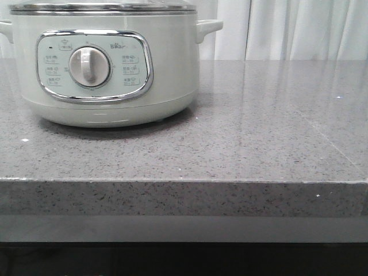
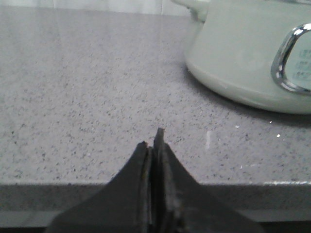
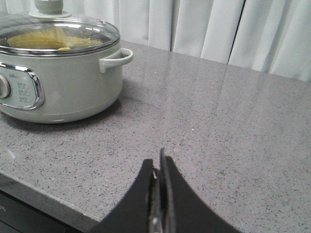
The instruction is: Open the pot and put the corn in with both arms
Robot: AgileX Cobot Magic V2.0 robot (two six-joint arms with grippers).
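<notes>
**benchbot_k:** Grey speckled stone countertop with white curtains behind it, that's the whole setting. On it sits the large round pale grey-green electric pot, toward the far left of the front view, upright, with its chrome-framed control panel and central dial facing the camera.

**solder_mo:** Lid on or off?

**benchbot_k:** On. The right wrist view shows the steel-rimmed glass lid seated on the rim with its pale knob on top. Through the glass there's something yellow inside the pot, which looks like the bright yellow corn cob, but it's too blurry behind the glass to make out kernels.

**solder_mo:** And the arms?

**benchbot_k:** Neither shows in the front view. In its wrist view the left gripper has its dark fingers pressed together with nothing between them, sitting over the counter's near edge, the pot off to one side and apart from it. Right gripper is the same deal, fingers closed on nothing, over bare counter, well apart from the pot's side handle.
</notes>
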